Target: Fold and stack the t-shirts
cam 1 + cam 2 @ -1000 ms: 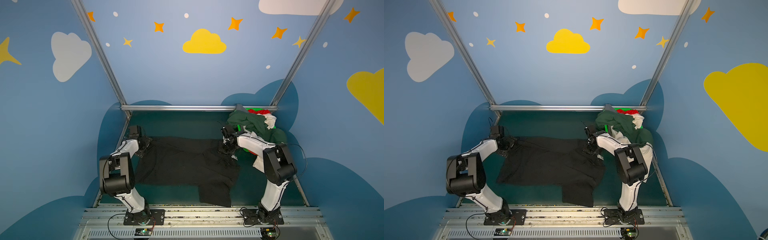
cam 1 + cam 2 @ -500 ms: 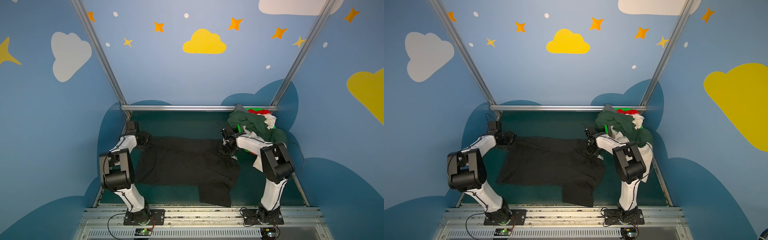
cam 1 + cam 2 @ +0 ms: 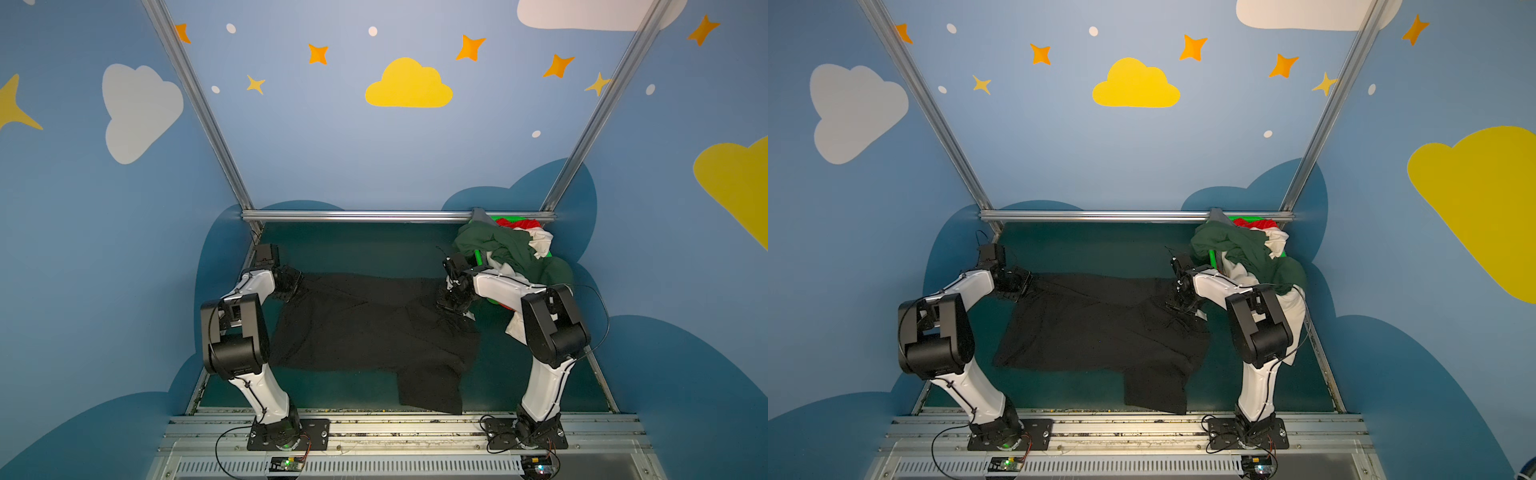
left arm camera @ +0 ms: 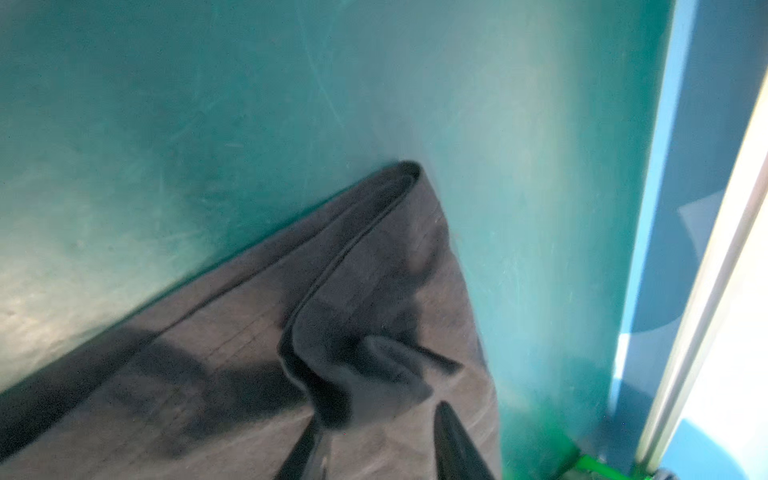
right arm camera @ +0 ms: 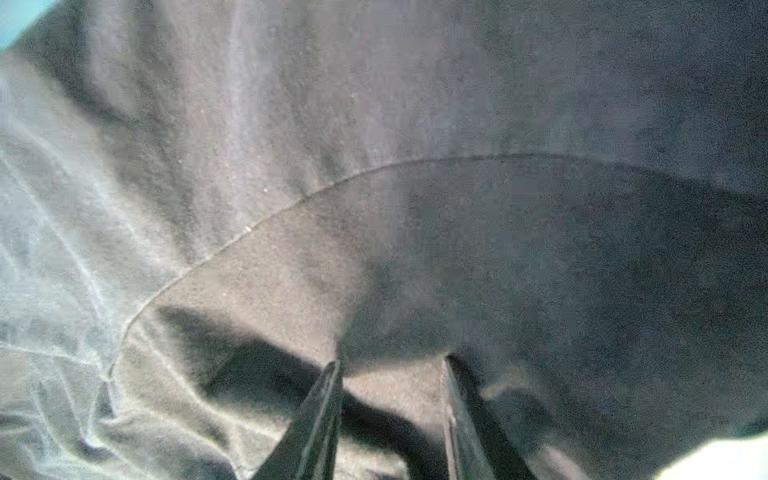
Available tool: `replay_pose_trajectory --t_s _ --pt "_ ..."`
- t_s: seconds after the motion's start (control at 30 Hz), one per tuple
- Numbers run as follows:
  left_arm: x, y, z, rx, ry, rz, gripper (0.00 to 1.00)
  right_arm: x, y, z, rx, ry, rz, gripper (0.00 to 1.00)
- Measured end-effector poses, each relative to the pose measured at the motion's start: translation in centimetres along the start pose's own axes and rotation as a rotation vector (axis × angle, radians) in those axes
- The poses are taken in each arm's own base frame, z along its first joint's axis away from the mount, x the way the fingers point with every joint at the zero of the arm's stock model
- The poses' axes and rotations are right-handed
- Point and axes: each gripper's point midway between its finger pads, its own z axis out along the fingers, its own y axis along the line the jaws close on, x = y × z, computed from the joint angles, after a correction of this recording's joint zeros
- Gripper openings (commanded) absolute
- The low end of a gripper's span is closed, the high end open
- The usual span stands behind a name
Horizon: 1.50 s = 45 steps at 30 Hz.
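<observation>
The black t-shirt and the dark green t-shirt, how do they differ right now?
The black t-shirt lies spread on the table; the dark green t-shirt is heaped over the basket in the far right corner. The black t-shirt lies alone; the dark green t-shirt is tangled with white cloth and red cloth. The left gripper and right gripper are on the black t-shirt, neither on the dark green t-shirt. Both are plain dark cloth, unfolded.

The left gripper (image 4: 378, 419) narrows around a fold at the black t-shirt's (image 3: 374, 332) far-left corner. The right gripper (image 5: 392, 361) narrows slightly.
</observation>
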Motion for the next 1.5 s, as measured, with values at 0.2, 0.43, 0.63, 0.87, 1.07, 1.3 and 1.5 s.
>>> replay_pose_trajectory --t_s 0.2,0.43,0.63,0.87,1.07,1.3,1.5 --pt "-0.9 -0.6 0.1 -0.036 -0.008 0.039 0.04 0.0 -0.1 0.0 -0.005 0.001 0.005 0.38" --pt "-3.3 -3.2 0.9 -0.025 -0.032 0.111 0.04 0.0 -0.1 0.0 -0.016 -0.006 0.005 0.35" --pt "-4.0 -4.4 1.0 -0.036 -0.034 0.151 0.34 0.0 0.0 0.0 -0.022 -0.006 0.005 0.37" --pt "-1.3 -0.7 -0.8 -0.106 -0.010 0.114 0.53 0.0 0.1 0.0 -0.029 -0.005 0.004 0.38" --pt "-0.7 0.0 -2.1 -0.116 -0.020 0.115 0.60 0.0 0.1 0.0 -0.033 -0.003 0.005 0.37" --pt "0.1 1.4 -1.6 -0.147 0.009 0.101 0.60 0.0 0.1 0.0 -0.036 -0.002 0.006 0.37" --pt "0.3 1.6 -0.9 -0.151 0.030 0.090 0.60 0.0 0.2 0.0 -0.041 -0.001 0.007 0.37"
